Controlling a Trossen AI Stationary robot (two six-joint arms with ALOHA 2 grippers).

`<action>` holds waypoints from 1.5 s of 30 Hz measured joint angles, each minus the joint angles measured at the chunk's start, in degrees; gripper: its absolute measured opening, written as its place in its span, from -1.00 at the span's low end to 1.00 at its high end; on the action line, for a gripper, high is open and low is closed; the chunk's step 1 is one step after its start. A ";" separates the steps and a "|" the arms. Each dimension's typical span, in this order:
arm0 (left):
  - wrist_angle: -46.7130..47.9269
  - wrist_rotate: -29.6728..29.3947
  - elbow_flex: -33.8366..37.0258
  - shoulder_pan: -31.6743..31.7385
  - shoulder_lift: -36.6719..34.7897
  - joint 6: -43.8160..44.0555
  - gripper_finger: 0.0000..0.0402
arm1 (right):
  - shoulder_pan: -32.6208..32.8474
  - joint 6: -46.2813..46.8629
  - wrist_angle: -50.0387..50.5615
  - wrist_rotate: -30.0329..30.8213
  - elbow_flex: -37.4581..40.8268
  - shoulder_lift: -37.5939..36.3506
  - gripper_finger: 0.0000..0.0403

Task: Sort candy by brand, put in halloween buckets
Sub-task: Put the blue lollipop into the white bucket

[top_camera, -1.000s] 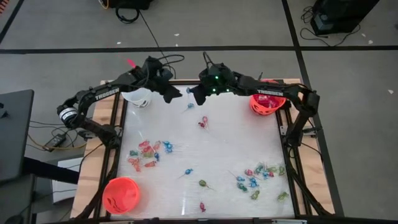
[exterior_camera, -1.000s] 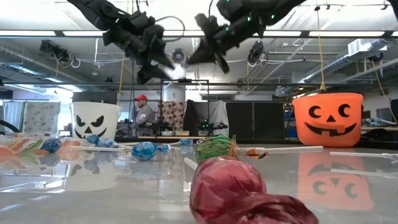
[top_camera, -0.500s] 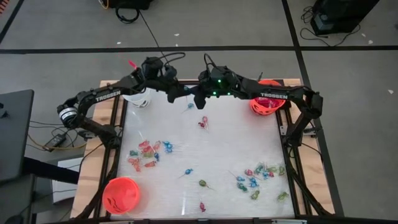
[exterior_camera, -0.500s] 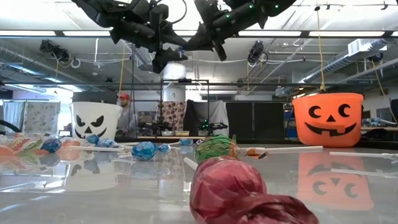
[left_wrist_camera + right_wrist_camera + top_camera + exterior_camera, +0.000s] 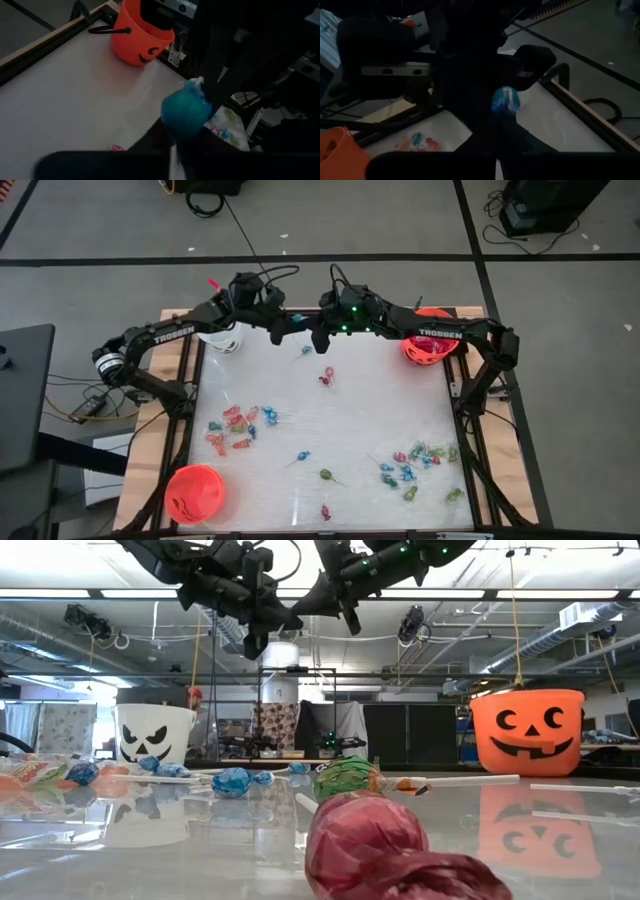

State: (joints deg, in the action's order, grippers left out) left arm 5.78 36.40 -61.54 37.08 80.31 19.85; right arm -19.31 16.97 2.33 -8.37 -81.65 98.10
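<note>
— Where's the blue lollipop (image 5: 186,112)?

— I see it up in the air near the table's far edge (image 5: 320,311), between the left gripper (image 5: 285,328) and right gripper (image 5: 312,335). Both are clamped on it.

— Anything nearby?

— White bucket (image 5: 221,337) at the far left corner, orange bucket (image 5: 428,346) at the far right; the middle of the table lies mostly open.
</note>
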 joint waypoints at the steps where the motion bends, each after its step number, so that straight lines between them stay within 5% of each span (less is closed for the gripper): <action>1: -0.02 0.04 0.00 0.06 0.00 -0.02 -0.95 | 0.00 0.03 -0.03 -0.12 0.00 0.00 -0.95; 5: 0.33 0.14 -0.57 0.32 0.02 -0.02 -0.96 | -0.08 2.94 -0.13 0.14 0.00 0.00 -0.85; 11: 10.26 -3.39 -5.12 4.31 -1.03 -2.47 -0.98 | -1.23 5.99 1.75 1.37 0.00 -1.25 -0.42; 17: 35.84 -14.32 -11.36 13.26 -3.53 -13.85 -0.98 | -3.75 10.46 12.88 3.94 -0.07 -2.86 -0.07; 24: 54.73 -31.99 -9.55 25.77 -5.24 -22.16 -0.98 | -4.55 8.48 20.25 4.04 0.55 -2.60 -0.03; 32: 52.57 -30.99 -3.02 29.01 -3.16 -20.30 -0.98 | -4.46 6.37 21.71 8.12 0.59 -2.56 -0.03; 45: 52.17 -37.98 -2.34 26.65 4.86 -14.89 -0.97 | -4.46 4.69 23.30 8.55 0.59 -2.56 -0.03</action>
State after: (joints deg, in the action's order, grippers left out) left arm 57.95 -1.58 -63.88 63.73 85.18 4.96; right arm -23.77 21.66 25.63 0.19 -81.06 95.55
